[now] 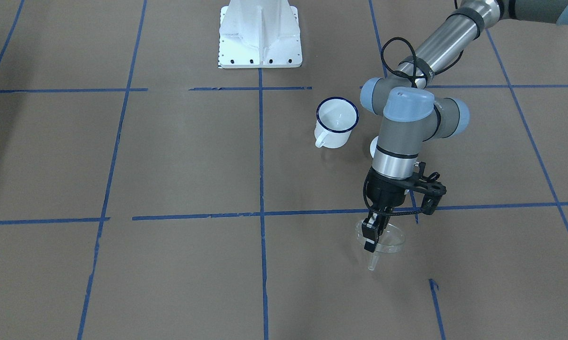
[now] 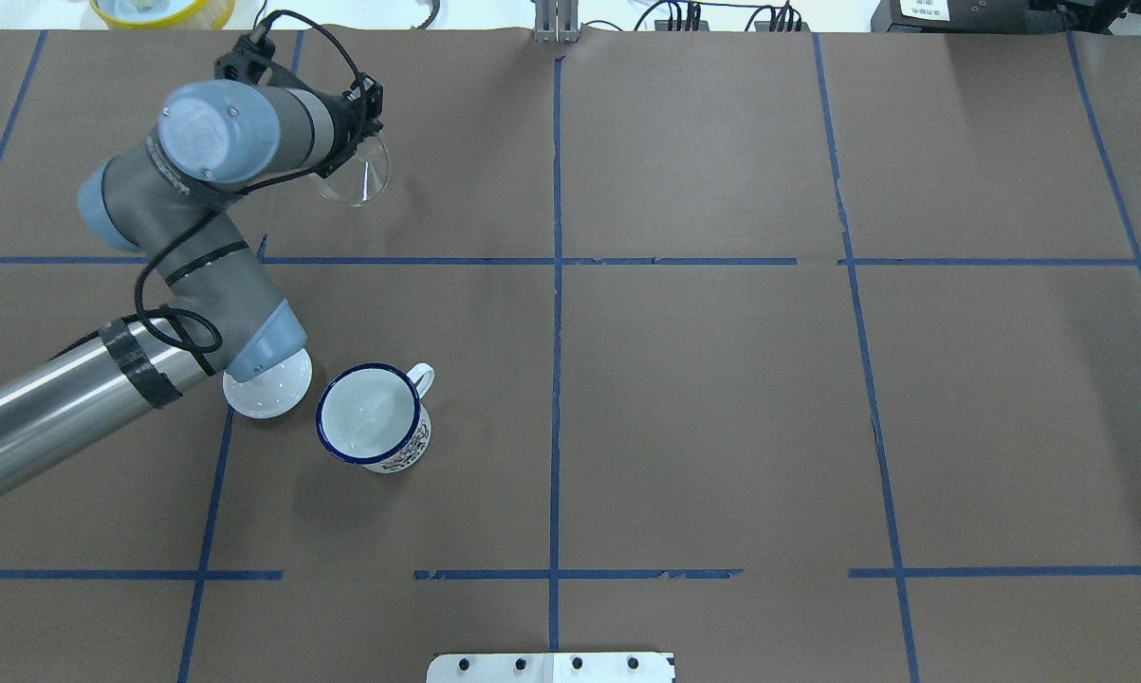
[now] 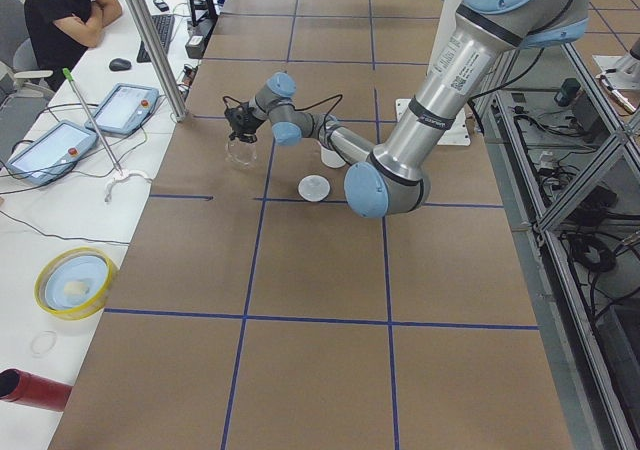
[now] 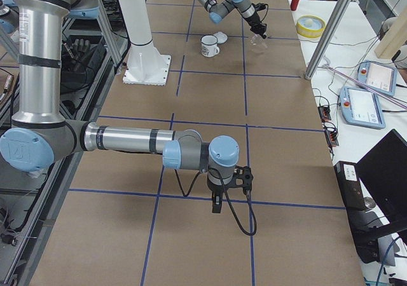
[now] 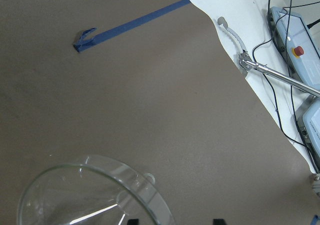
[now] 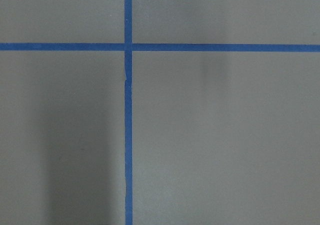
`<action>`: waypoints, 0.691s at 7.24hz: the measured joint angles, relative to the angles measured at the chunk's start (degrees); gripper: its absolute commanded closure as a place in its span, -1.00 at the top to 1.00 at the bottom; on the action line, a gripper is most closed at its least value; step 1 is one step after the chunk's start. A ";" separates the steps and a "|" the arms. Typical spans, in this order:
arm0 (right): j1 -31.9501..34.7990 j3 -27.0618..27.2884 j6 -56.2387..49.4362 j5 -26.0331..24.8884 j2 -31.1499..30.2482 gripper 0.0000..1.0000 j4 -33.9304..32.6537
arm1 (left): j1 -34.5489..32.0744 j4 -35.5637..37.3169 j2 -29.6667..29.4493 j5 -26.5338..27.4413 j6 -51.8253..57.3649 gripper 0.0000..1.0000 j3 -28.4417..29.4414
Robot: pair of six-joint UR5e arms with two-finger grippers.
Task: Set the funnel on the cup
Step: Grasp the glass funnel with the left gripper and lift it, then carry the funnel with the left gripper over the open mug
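The clear funnel (image 1: 391, 240) is at the table's far edge, spout toward the operators' side. It also shows in the overhead view (image 2: 357, 175) and low in the left wrist view (image 5: 90, 195). My left gripper (image 1: 372, 234) is down at the funnel. Its jaws are closed with the funnel's rim between them, so it holds the funnel. The white cup (image 1: 336, 123) with a dark blue rim stands upright and empty nearer the robot base (image 2: 371, 417). My right gripper (image 4: 217, 204) hangs over bare table far from both; I cannot tell if it is open or shut.
A round white lid (image 2: 266, 389) lies beside the cup, partly under the left arm. The robot's white base plate (image 1: 260, 38) is behind the cup. Control tablets (image 3: 45, 150) and a yellow bowl (image 3: 72, 280) lie beyond the table's far edge.
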 measured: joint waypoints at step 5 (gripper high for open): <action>0.00 -0.03 0.00 0.00 0.00 1.00 0.00 | -9.53 22.91 7.22 -24.03 10.27 -1.00 -29.32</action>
